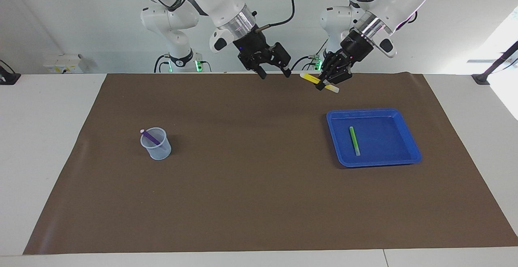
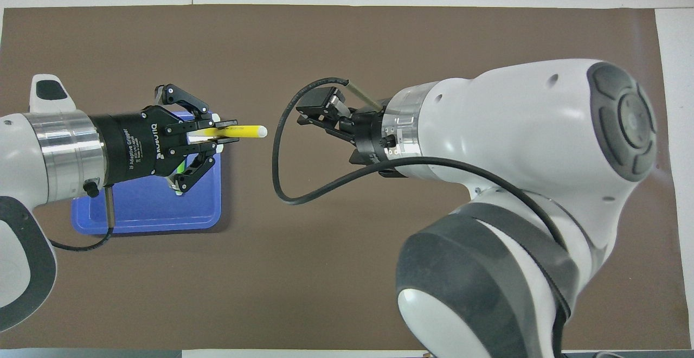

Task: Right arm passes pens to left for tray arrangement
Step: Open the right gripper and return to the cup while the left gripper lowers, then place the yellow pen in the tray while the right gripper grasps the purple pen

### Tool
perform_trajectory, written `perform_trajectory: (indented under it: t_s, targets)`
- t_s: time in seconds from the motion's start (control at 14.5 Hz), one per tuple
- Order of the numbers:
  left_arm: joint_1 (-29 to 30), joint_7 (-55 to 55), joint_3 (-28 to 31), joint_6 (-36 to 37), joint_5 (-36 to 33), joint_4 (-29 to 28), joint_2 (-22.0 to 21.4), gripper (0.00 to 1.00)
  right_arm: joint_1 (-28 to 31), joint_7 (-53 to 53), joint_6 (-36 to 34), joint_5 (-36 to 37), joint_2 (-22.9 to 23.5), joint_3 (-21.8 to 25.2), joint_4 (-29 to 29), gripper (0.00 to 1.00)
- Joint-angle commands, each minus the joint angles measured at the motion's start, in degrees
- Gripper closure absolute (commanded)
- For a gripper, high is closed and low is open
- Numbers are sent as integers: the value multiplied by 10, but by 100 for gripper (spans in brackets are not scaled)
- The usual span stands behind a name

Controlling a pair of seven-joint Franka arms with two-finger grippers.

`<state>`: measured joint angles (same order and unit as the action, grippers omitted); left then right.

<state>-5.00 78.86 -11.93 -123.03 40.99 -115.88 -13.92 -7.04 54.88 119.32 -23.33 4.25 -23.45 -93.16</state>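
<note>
We are working over a brown mat [image 1: 251,186] on a white table. Our left gripper [image 1: 328,81] is clenching the yellow pen [image 1: 311,78] at upper centre-right of the facing view, above the blue tray [image 1: 408,159], where the green pen [image 1: 354,139] is lying. Our right gripper [image 1: 274,73], released and empty, is hanging just beside. The purple pen [image 1: 150,136] is waiting in the cup [image 1: 158,150] at mid-left. Bare mat is offering room.

In the overhead view, the left arm's black two-finger gripper [image 2: 217,135] covered much of the shallow square bright blue plastic tray [image 2: 157,214] and nearly all the slim green marker pen [image 2: 177,187].
</note>
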Motion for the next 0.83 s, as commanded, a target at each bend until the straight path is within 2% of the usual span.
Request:
perform_trajectory:
  t_s: [0.0, 0.21, 0.41, 0.62, 0.76]
  targets:
    - [51, -160, 1, 71, -54, -8, -4, 100, 5, -39, -42, 28, -14, 35, -15, 0]
    - [97, -351, 2, 137, -144, -9, 3, 100, 6, -152, -50, 83, -48, 81, -86, 0]
    - [130, -528, 2, 165, -245, -8, 34, 100, 7, -256, -50, 87, -71, 140, -140, 0]
    - [148, -675, 2, 153, -358, -10, 99, 100, 8, -374, -42, 87, -87, 202, -179, 0]
    - [155, -735, 3, 110, -407, -16, 149, 100, 8, -446, -37, 87, -99, 251, -206, 0]
